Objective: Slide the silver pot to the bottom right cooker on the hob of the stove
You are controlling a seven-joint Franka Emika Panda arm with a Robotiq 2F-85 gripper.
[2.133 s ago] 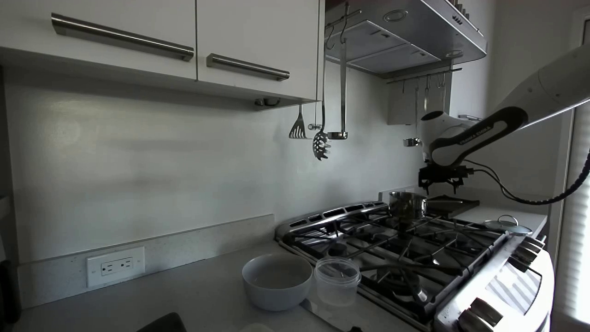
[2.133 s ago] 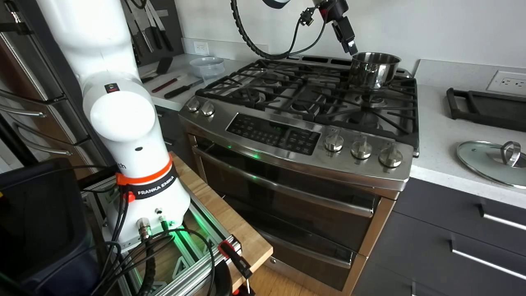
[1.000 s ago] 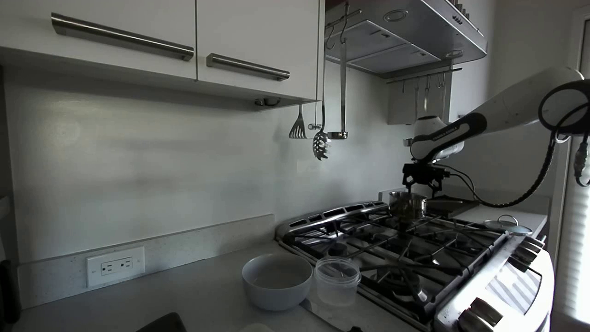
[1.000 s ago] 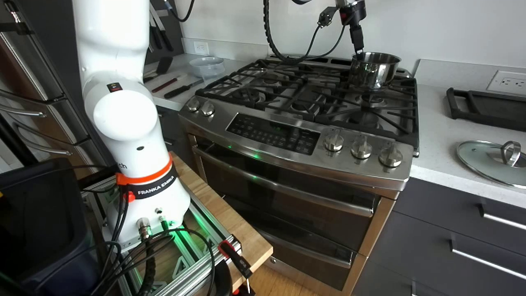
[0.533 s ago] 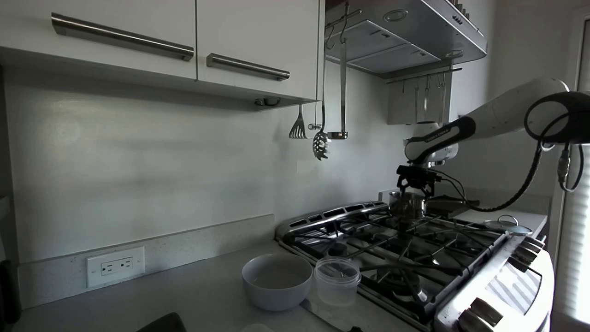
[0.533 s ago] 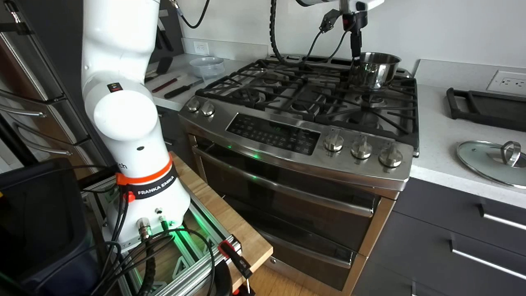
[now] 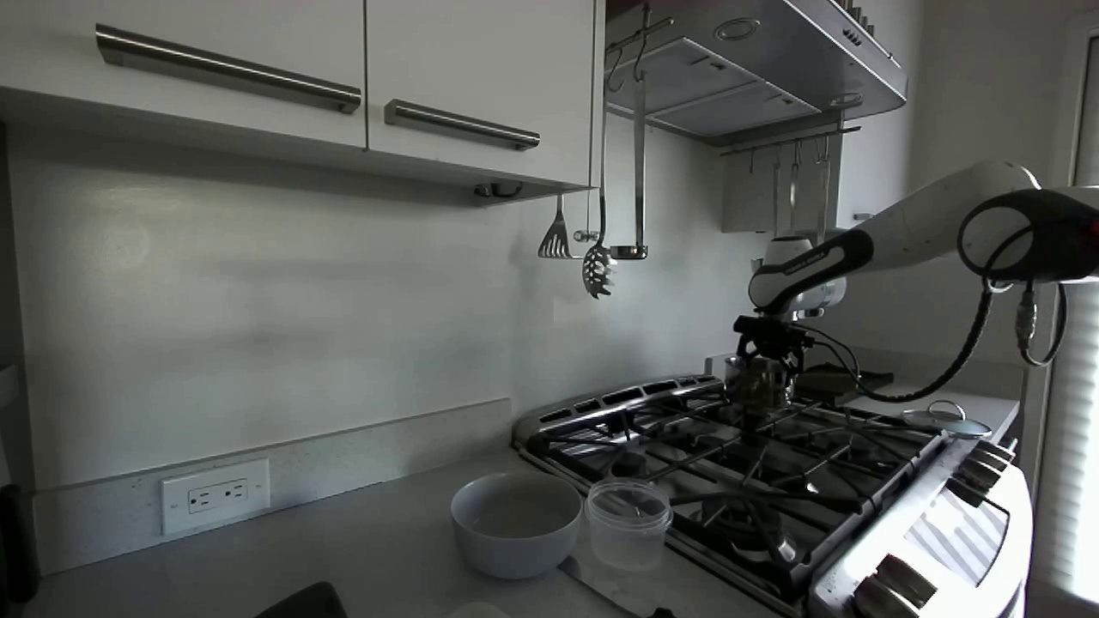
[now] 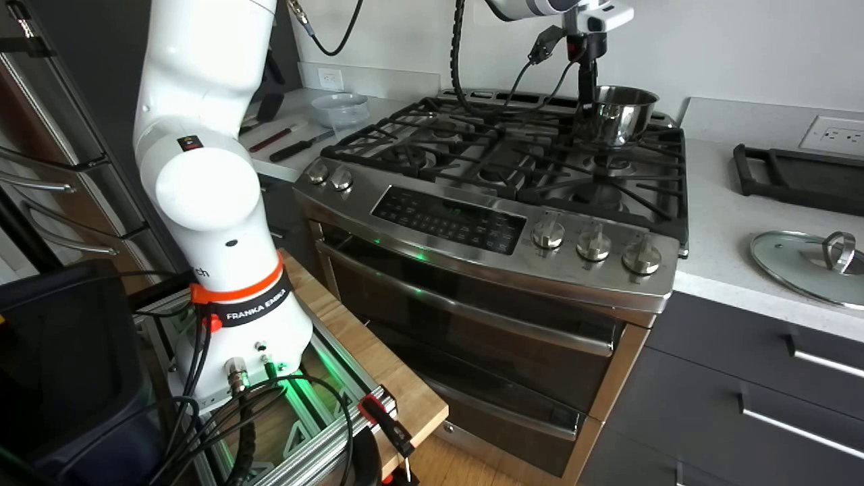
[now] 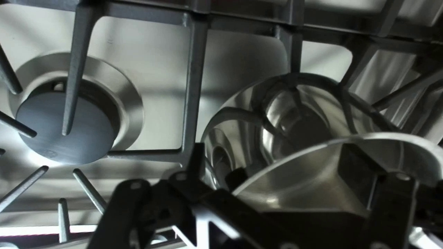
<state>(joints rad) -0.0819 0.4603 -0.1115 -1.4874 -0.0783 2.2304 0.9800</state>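
The silver pot (image 8: 624, 121) stands upright on the black grates of the hob (image 8: 506, 145), at the back right of the stove (image 8: 439, 209). It also shows in an exterior view (image 7: 762, 390) and the wrist view (image 9: 242, 100). My gripper (image 8: 587, 108) points down at the pot's left side; it also shows in an exterior view (image 7: 768, 365). In the wrist view the gripper (image 9: 283, 164) is open: one finger is outside the shiny wall, and the other appears inside the opening, with the rim between. The bottom right cooker (image 8: 597, 196) lies under the grate in front of the pot.
A glass lid (image 8: 803, 266) and a black tray-like pan (image 8: 803, 179) lie on the right counter. A pale bowl (image 7: 515, 524) and a translucent tub (image 7: 629, 532) stand beside the stove. A range hood (image 7: 755, 60) and hanging utensils (image 7: 598, 266) are overhead.
My gripper has moved down and towards the pot, from above it to beside and over its rim, turning more upright. The pot has not moved.
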